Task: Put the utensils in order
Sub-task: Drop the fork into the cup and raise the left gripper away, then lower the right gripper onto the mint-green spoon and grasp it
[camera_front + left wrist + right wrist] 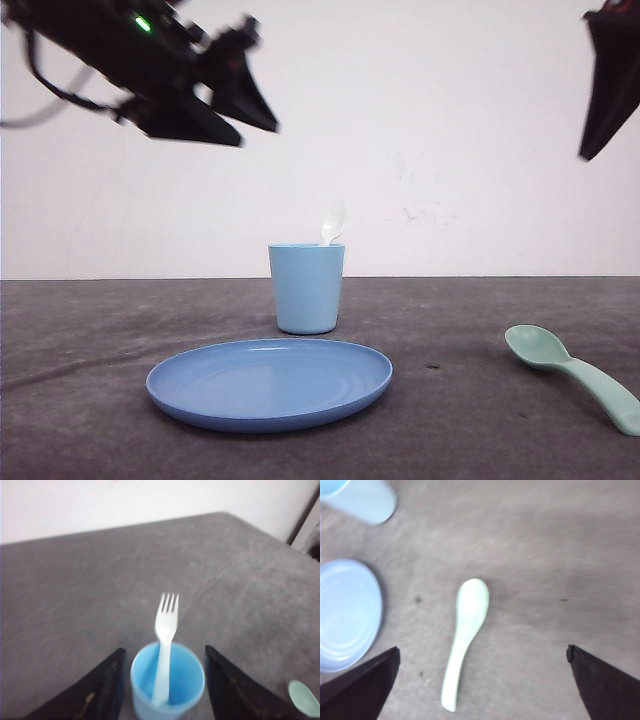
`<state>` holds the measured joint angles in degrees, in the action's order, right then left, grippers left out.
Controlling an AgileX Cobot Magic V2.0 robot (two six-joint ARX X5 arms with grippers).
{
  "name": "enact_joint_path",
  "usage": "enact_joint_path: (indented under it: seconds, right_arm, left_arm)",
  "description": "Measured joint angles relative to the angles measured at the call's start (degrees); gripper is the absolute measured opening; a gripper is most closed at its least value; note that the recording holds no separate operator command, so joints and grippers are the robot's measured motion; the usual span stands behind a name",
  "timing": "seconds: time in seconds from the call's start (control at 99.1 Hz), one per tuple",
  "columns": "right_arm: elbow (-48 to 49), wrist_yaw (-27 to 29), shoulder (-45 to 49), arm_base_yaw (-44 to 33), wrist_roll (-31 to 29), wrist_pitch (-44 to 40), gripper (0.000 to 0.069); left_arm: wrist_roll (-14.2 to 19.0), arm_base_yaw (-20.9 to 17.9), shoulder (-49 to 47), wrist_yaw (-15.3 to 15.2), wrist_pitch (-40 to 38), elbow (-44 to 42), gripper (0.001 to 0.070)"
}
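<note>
Fork (165,630) already standing in cup (306,288); spoon (465,635) yet to collect, lying flat on table (90,330); left gripper (162,690) and right gripper (482,680) both spread wide, empty.

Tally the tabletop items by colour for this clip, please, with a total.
White: 1, the fork, standing in the cup
Mint green: 1, the spoon, lying on the table
Blue: 2, the cup and the plate
Total: 4
</note>
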<state>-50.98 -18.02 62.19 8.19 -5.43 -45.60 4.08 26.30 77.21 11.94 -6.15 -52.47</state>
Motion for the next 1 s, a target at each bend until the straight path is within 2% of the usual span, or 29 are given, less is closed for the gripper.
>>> enact_joint_path:
  seconds: [0.121,0.313,0.464,0.676,0.999]
  right_arm:
    - [0.0,0.0,4.2,2.43,0.0,1.7,0.068]
    - [0.0,-0.02,10.67,5.4,-0.17,6.36,0.068]
    - [0.0,-0.04,15.74,6.71,-0.81,8.98,0.068]
    - [0.02,-0.02,20.74,8.7,-1.01,12.04,0.068]
    - [0.02,0.04,25.18,11.39,-2.03,15.23,0.068]
  left_arm:
    - [0.0,-1.99,-8.52,-0.7,10.27,0.0,0.0297]
    - [0.0,-6.64,-18.8,-6.01,26.01,0.0,0.0297]
    - [0.0,-10.64,-24.92,-6.47,36.02,0.0,0.0297]
    - [0.0,-14.43,-28.68,-7.58,44.35,0.0,0.0297]
    - [0.0,-14.8,-28.94,-7.58,47.87,0.0,0.0297]
